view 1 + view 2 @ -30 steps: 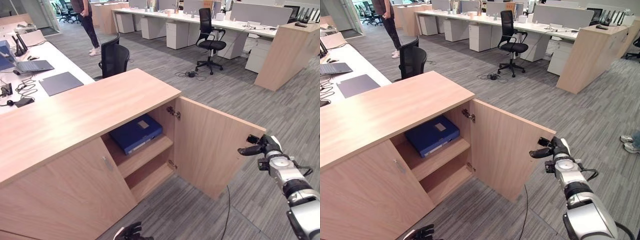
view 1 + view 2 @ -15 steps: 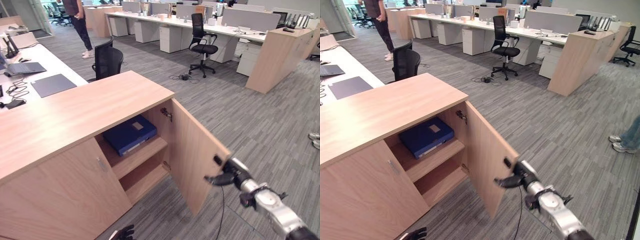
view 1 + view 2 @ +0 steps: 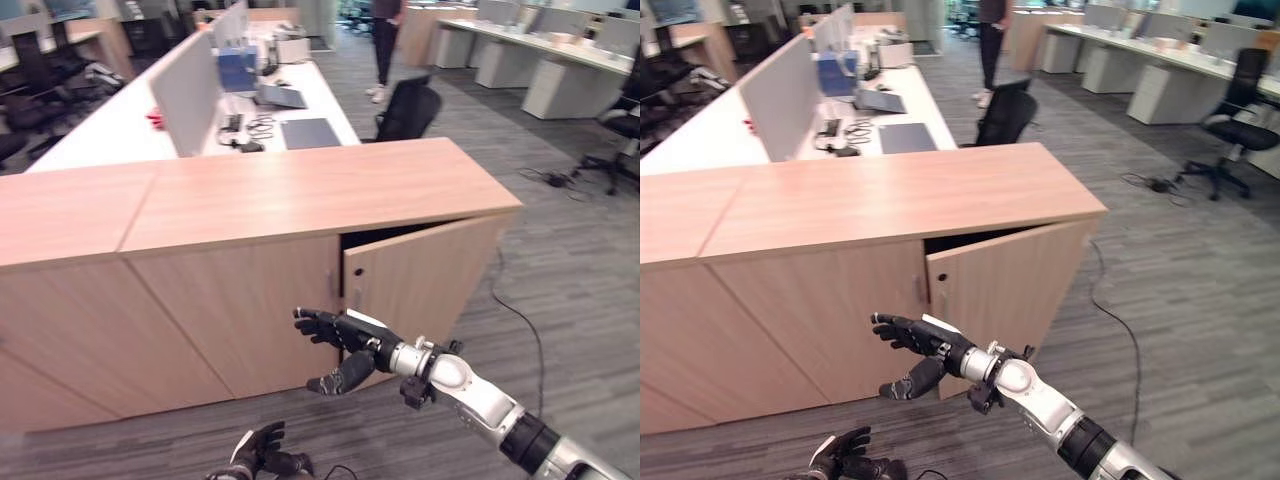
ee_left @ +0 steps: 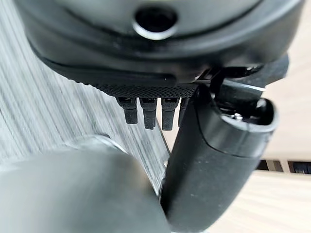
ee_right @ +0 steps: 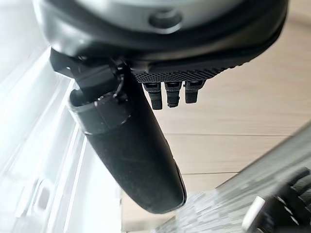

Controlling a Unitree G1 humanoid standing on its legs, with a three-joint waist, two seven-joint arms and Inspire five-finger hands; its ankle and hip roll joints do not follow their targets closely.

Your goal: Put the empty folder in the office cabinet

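Closing step in hand. Right hand [image 3: 345, 350] spread, fingers straight, just before door [image 3: 420, 290], nothing held. Door ajar on cabinet [image 3: 300, 200]; folder hidden, presumably inside. Next: press flat against door beyond fingertips until flush. Left hand [image 3: 262, 455] below, fingers spread, empty.

Two wooden office cabinets stand side by side in front, with one door [image 3: 415, 285] ajar and one closed door [image 3: 235, 310] beside it. Two robot hands show: the right hand [image 3: 335, 335] before the doors, the left hand [image 3: 262, 455] at six o'clock. One person [image 3: 385, 40] stands at twelve o'clock. Several office chairs: one [image 3: 405, 108] behind the cabinets, another [image 3: 1230, 110] at two o'clock, more at ten o'clock.
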